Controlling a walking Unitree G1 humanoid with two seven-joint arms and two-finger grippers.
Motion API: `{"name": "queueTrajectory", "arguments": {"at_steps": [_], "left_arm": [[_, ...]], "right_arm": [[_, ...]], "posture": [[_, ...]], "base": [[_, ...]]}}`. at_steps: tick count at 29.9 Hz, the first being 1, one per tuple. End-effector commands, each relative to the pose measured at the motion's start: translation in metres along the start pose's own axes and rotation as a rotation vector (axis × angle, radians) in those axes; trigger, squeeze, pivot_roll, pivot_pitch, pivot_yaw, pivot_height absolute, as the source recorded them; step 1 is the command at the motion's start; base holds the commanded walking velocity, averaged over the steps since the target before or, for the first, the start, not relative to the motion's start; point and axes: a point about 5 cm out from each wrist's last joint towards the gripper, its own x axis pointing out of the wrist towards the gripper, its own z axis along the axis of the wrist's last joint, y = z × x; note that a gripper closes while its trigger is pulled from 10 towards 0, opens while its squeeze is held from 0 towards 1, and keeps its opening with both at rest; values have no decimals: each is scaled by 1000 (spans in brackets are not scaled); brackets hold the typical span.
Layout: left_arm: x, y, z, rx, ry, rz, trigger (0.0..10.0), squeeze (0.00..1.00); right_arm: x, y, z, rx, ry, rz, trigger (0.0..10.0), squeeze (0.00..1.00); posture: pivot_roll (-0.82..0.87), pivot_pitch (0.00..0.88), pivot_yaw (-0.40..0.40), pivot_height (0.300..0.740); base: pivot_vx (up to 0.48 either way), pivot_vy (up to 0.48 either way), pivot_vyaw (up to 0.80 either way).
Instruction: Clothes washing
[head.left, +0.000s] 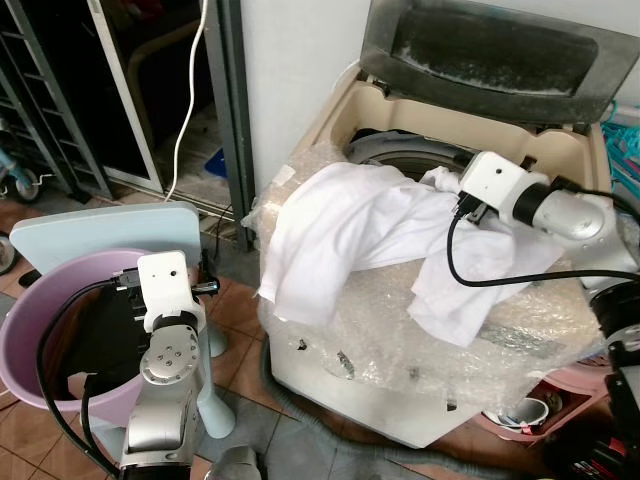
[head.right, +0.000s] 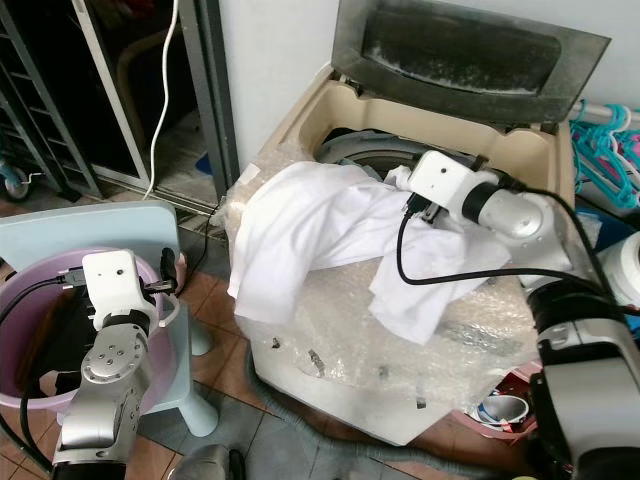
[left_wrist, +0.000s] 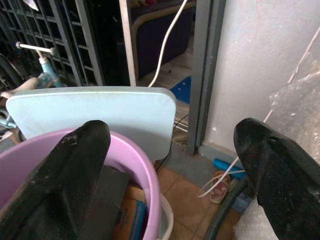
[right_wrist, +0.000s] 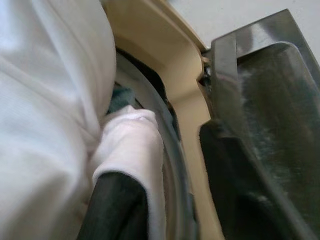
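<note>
Our right gripper (right_wrist: 165, 200), fingers spread with cloth over one, works the white shirt (head.left: 360, 225) draped across the top-load washing machine's (head.left: 400, 110) rim toward its open drum. Our left gripper (left_wrist: 175, 165) waits spread over the pink tub (head.left: 40, 300).

A white wall (head.left: 295, 70) is standing beside a dark doorway (head.left: 150, 70), brown floor tiles (head.left: 240, 330) lying below it.

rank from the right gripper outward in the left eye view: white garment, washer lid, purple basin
1. white garment: draped over the washing machine rim, touching the right gripper.
2. washer lid: raised open, just behind and above the gripper.
3. purple basin: far across on the robot's left, by the left gripper, whose jaws are open.
</note>
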Motion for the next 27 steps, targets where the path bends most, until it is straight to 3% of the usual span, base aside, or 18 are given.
{"name": "queueTrajectory", "arguments": {"at_steps": [1, 3, 7, 8, 9, 10, 12, 14, 19, 22, 23, 25, 26, 27], "left_arm": [[2, -3, 1, 3, 1, -12, 10000, 0], [2, -3, 1, 3, 2, -13, 10000, 0], [2, -5, 1, 1, 3, -13, 10000, 0], [2, -5, 1, 1, 5, -12, 10000, 0], [2, -4, -1, 1, 10, -9, 10000, 0], [2, -4, -1, 1, 10, -9, 10000, 0], [1, -4, -1, 2, 13, -9, 10000, 0], [1, -4, -1, 3, 13, -9, 10000, 0], [0, -3, -2, 5, 15, -9, 10000, 0], [0, -3, -2, 5, 15, -10, 10000, 0], [0, -3, -2, 5, 16, -12, 10000, 0], [0, -3, -2, 5, 16, -12, 10000, 0], [1, -3, -2, 6, 18, -15, 10000, 0], [1, -3, -2, 6, 18, -15, 10000, 0]], "right_arm": [[-5, -30, 0, -53, 46, -130, 10000, 1000], [-11, -56, -6, 30, 106, -289, 10000, 1000], [-16, -64, -12, 4, 165, -309, 10000, 1000], [-17, -61, -17, 4, 194, -250, 10000, 1000], [-20, -45, -28, -9, 260, -68, 10000, 1000], [-20, -45, -28, -9, 260, -68, 10000, 1000], [-31, -24, -40, -90, 284, 180, 10000, 1000], [-34, -23, -42, -84, 279, 205, 10000, 1000], [-58, -40, -49, -62, 315, 294, 10000, 1000], [-66, -46, -48, -34, 306, 323, 10000, 1000], [-68, -55, -39, 103, 199, 305, 10000, 1000], [-68, -58, -35, 151, 150, 296, 10000, 1000], [-60, -64, -16, 287, -19, 265, 10000, 1000], [-60, -64, -16, 287, -19, 265, 10000, 1000]], "posture": [[5, 0, -33, 740], [4, 0, -37, 740], [4, 0, -39, 740], [5, 0, -38, 740], [4, 0, -37, 740], [4, 0, -37, 740], [8, 0, -37, 740], [7, 0, -37, 740], [1, 0, -33, 740], [0, 0, -33, 740], [-3, 0, -31, 740], [-4, 0, -30, 740], [-10, 0, -27, 740], [-10, 0, -27, 740]], "base": [[0, 0, 0], [0, 0, 0], [0, 0, 0], [0, 0, 0], [0, 0, 0], [0, 0, 0], [0, 0, 0], [0, 0, 0], [0, 0, 0], [0, 0, 0], [0, 0, 0], [0, 0, 0], [0, 0, 0], [0, 0, 0]]}}
